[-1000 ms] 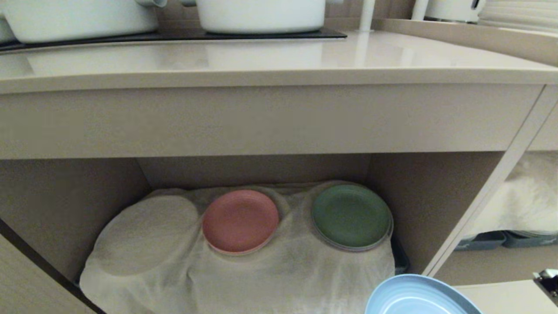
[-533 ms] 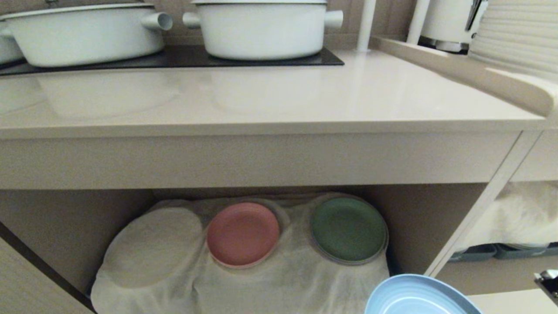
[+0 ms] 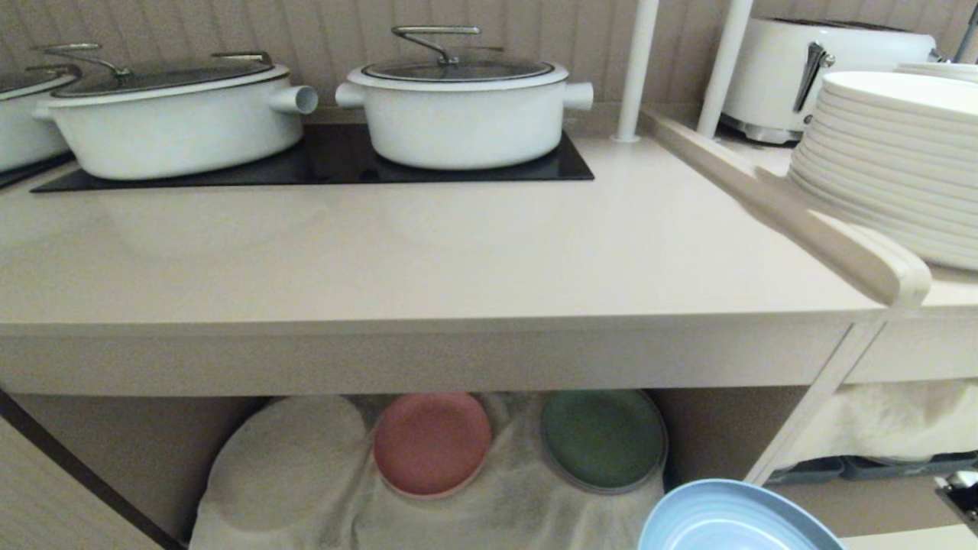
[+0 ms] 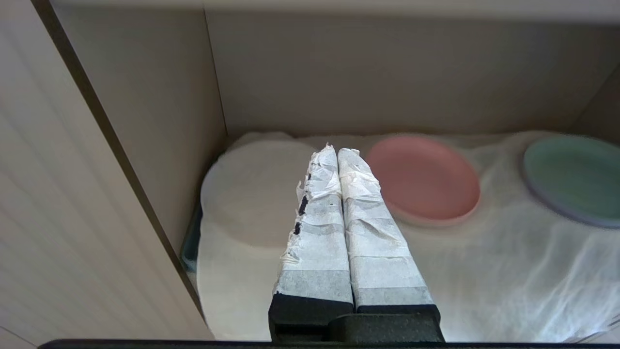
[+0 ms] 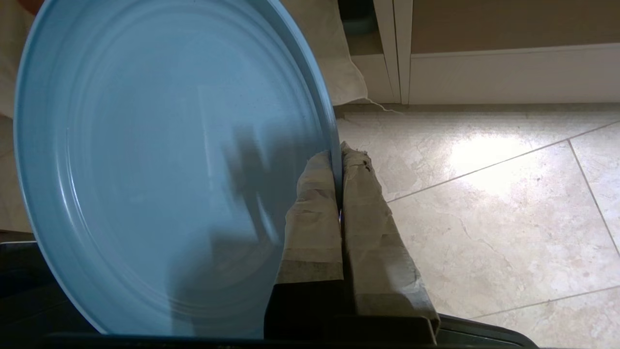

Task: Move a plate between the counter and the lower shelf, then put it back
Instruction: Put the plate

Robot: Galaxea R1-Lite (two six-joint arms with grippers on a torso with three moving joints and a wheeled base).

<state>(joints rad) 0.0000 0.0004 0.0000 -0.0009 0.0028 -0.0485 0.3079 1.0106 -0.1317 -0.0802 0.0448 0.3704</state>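
Observation:
My right gripper (image 5: 337, 154) is shut on the rim of the light blue plate (image 5: 160, 160), holding it in the air over the tiled floor. In the head view the plate (image 3: 733, 519) shows at the lower right, in front of and below the counter (image 3: 428, 260); the right gripper itself is out of that view. The lower shelf (image 3: 489, 504) under the counter is draped with white cloth. My left gripper (image 4: 337, 151) is shut and empty, pointing into the lower shelf (image 4: 508, 271) above the cloth.
A pink plate (image 3: 432, 443) and a green plate (image 3: 603, 437) lie on the cloth beside a cloth-covered round mound (image 3: 286, 462). Two white pots (image 3: 458, 111) stand on the black hob (image 3: 321, 164). White plate stacks (image 3: 894, 160) and a toaster (image 3: 825, 69) stand at the right.
The whole head view has shifted: the camera rose, so the counter top and pots now fill the picture and the shelf sank low. The plate keeps its place in the picture.

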